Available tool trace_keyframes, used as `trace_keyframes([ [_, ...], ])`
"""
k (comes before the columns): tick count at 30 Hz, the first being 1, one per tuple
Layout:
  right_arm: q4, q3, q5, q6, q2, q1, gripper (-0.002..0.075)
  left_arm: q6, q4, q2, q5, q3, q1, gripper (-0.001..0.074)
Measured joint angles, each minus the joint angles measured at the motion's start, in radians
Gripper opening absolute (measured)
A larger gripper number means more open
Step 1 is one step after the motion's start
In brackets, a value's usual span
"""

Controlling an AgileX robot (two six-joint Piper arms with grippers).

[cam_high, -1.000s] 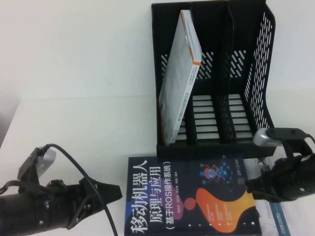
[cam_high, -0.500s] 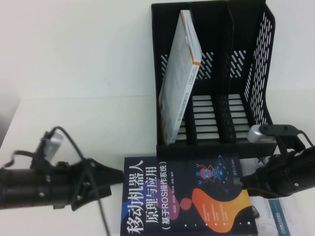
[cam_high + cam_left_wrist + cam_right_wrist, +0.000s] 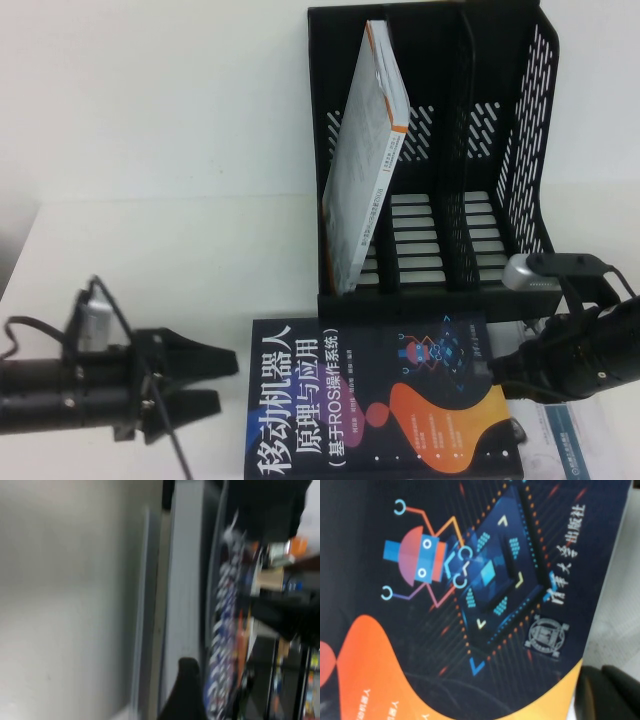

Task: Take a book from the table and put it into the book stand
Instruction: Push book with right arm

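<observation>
The dark navy book [image 3: 385,405] lies flat on the white table [image 3: 170,270] in front of the black book stand [image 3: 450,150]. Its cover fills the right wrist view [image 3: 470,595]. My left gripper [image 3: 222,381] is open, level with the book's left edge and a short gap from it. The left wrist view is blurred: one finger [image 3: 186,690] and the book's edge [image 3: 225,630] show. My right gripper [image 3: 497,369] is shut, its tip against the book's right edge. Its fingers [image 3: 610,690] lie beside the cover.
A white book with an orange-edged spine [image 3: 365,150] leans in the stand's left slot. The middle and right slots hold nothing. Another white book [image 3: 575,445] lies under my right arm at the table's front right.
The book slid slightly left with my right gripper at its edge. My left arm swung and dropped lower, and its gripper now shows two spread fingers beside the book.
</observation>
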Motion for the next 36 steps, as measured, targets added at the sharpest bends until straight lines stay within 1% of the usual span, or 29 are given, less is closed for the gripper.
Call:
trace_keyframes([
  [3, 0.004, -0.005, 0.006, 0.000, 0.009, 0.000, -0.0001, 0.019, -0.003, 0.034, 0.004, 0.000, -0.044, 0.0567],
  [6, 0.006, -0.011, 0.013, 0.000, 0.019, 0.000, -0.0001, 0.031, -0.018, 0.068, 0.006, -0.001, -0.060, 0.0573],
  [12, 0.009, -0.017, 0.018, -0.002, 0.033, 0.000, -0.0001, 0.047, -0.055, 0.148, 0.006, -0.001, -0.062, 0.0575],
  [19, 0.012, -0.018, 0.020, -0.002, 0.034, 0.000, -0.0001, 0.061, -0.082, 0.190, 0.006, -0.002, -0.069, 0.0575],
  [26, 0.018, -0.018, 0.022, -0.012, 0.034, 0.000, -0.0001, 0.064, -0.121, 0.190, 0.006, -0.005, -0.147, 0.0575],
  [29, 0.045, -0.018, 0.026, -0.062, 0.034, 0.000, -0.0001, 0.077, -0.145, 0.191, 0.006, -0.005, -0.166, 0.0575],
  [31, 0.097, -0.018, 0.026, -0.123, 0.036, 0.000, -0.0001, 0.082, -0.153, 0.191, 0.006, -0.005, -0.168, 0.0575],
  [36, 0.324, -0.018, 0.054, -0.324, 0.063, 0.000, -0.0001, 0.087, -0.155, 0.191, 0.004, -0.006, -0.168, 0.0575],
])
